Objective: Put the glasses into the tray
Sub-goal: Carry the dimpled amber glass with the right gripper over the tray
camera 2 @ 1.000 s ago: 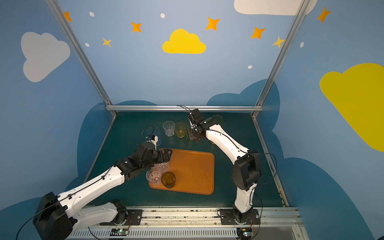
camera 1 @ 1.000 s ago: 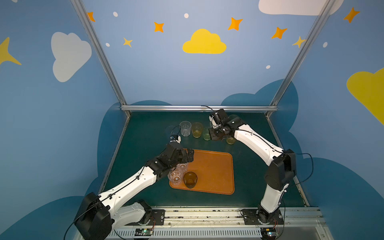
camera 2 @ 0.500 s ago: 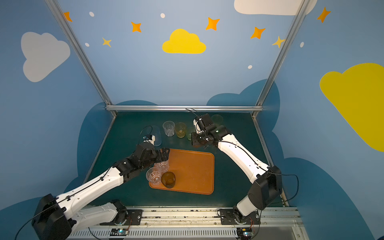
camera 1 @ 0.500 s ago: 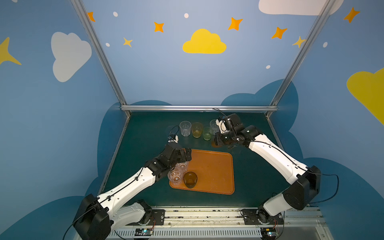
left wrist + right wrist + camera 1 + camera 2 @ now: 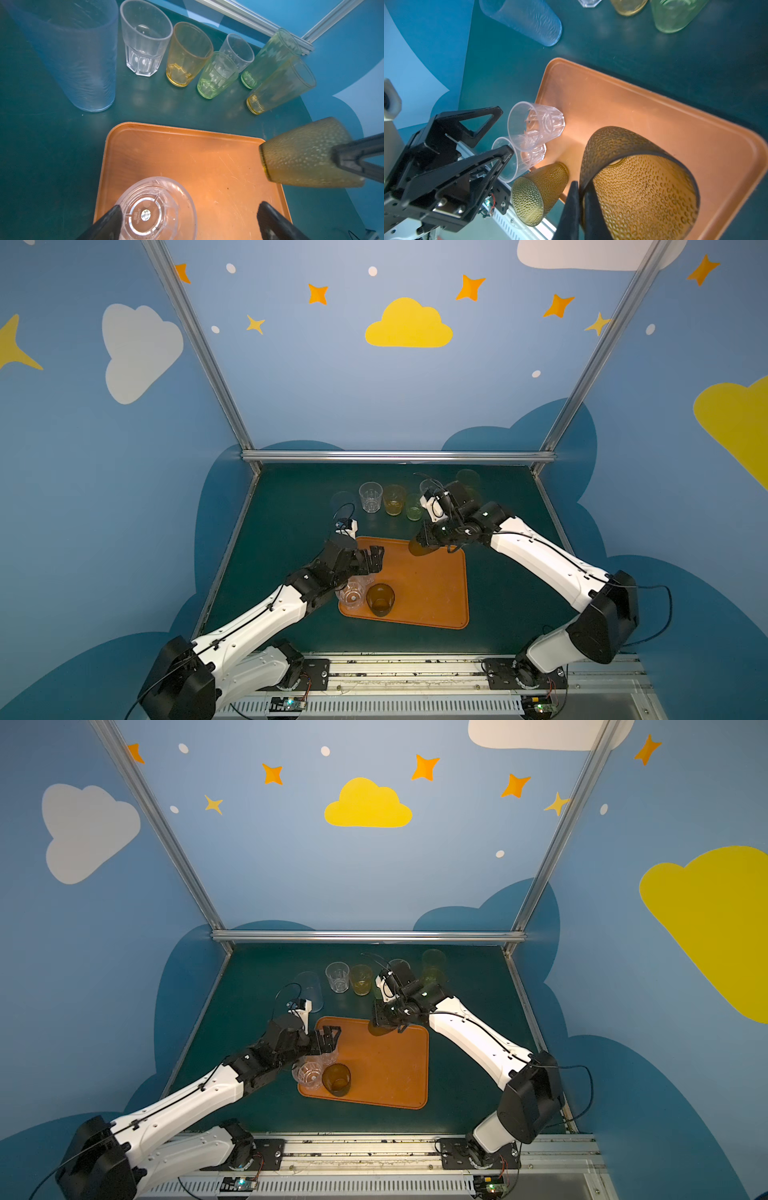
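Dimpled, seemingly brown tumbler (image 5: 623,149); orange tray (image 5: 654,116)

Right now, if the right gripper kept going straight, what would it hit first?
Probably the tray: the dark brown tumbler in the right gripper would touch its floor first. Height is unclear.

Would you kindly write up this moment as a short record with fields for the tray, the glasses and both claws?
tray: orange, mostly bare
on tray: two clear tumblers, one brown tumbler, at its near-left corner
right claw: shut on the rim of a second brown tumbler, over the tray's far edge
left claw: open, gripping nothing, above the clear tumblers
off tray, behind it: frosted bluish tumbler, clear faceted tumbler, amber tumbler, green tumbler, another clear tumbler, two tall tumblers, one green and one yellow
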Controlling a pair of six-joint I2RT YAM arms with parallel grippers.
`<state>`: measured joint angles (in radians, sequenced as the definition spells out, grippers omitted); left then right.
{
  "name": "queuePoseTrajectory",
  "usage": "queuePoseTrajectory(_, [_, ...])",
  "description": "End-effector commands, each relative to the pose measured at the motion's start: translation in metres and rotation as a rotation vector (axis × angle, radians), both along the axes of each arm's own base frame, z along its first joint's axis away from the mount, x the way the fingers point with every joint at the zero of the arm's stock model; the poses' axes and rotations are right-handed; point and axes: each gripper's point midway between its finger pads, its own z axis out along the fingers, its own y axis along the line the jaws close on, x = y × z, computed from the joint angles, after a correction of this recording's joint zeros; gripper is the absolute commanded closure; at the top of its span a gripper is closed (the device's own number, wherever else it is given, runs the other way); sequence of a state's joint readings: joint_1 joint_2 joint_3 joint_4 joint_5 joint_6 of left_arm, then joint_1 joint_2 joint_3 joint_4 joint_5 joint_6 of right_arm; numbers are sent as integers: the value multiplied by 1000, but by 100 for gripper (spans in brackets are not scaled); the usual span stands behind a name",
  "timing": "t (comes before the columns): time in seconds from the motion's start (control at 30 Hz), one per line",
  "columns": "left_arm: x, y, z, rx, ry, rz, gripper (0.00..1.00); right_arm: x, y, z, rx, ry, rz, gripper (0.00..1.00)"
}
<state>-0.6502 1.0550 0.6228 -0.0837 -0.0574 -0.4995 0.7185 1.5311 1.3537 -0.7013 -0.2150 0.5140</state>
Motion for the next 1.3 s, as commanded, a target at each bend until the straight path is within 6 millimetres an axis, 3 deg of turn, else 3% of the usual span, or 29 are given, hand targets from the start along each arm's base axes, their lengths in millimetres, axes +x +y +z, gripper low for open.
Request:
queuePoseTrajectory(0.0, [1,-9,16,-8,-68,-71,0,-4,6,2,42,18,-19,100])
queuePoseTrajectory(0.6, [-21,-47,32,-92,-159,-275,0,-12,28,-19,78,93,-75,100])
queuePoseTrajectory(1.27, [-37,-15,47,-82,-283,-207,0,-31,55,-47,64,193,-39,100])
